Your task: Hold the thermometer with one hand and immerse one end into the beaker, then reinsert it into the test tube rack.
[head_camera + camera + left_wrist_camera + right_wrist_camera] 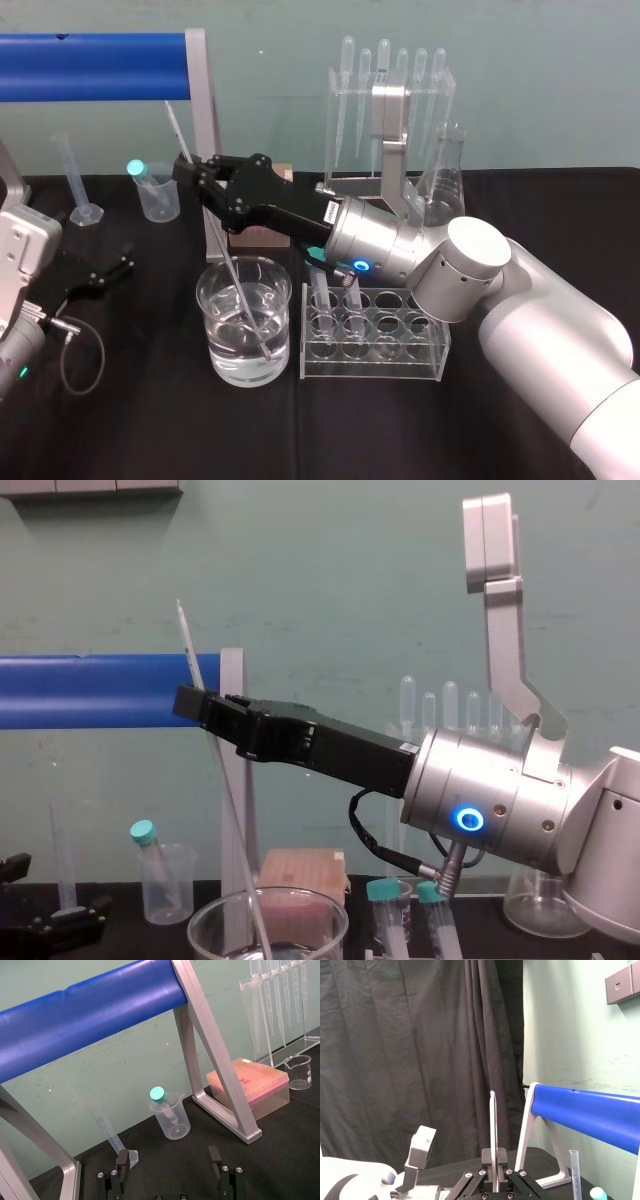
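Observation:
My right gripper reaches leftward above the table and is shut on the thermometer, a long thin whitish rod held at a slant. The rod's lower end sits in the water inside the large clear beaker, near its bottom. From the chest view the thermometer runs down through the right gripper into the beaker's rim. In the right wrist view the rod rises from between the fingers. The clear test tube rack stands just right of the beaker. My left gripper rests open at the left, fingers spread.
A small plastic beaker with a teal-capped tube and a graduated cylinder stand at the back left. A blue bar on a grey frame, a pipette stand, a conical flask and a pink box line the back.

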Controlling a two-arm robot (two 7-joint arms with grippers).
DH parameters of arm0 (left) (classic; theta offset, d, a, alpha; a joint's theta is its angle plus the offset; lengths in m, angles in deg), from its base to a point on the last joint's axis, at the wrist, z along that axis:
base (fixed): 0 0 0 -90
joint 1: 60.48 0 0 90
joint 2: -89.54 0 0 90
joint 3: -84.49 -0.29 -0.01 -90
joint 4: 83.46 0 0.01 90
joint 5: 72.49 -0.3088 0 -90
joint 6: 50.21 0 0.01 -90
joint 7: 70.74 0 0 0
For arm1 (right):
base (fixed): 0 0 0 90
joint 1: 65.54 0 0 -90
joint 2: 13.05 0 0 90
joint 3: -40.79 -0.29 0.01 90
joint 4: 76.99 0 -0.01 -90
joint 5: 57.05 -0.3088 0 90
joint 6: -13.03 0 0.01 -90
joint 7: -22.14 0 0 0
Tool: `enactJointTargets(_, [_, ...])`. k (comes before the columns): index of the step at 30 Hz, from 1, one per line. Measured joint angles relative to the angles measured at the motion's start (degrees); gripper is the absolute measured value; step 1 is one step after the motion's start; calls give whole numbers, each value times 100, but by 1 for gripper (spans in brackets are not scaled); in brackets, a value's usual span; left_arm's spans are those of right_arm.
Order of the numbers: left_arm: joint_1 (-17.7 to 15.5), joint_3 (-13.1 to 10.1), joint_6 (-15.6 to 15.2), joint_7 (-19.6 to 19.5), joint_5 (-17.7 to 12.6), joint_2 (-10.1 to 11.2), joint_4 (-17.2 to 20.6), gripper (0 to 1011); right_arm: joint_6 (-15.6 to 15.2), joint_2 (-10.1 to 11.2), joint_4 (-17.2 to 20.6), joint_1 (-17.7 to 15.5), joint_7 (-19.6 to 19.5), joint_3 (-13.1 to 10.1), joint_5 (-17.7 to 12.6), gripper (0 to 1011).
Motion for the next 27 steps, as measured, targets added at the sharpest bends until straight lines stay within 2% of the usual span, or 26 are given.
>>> enactJointTargets(27, [0,0,0,0,0,0,0,1008,0,0,0,0,0,0,0,57])
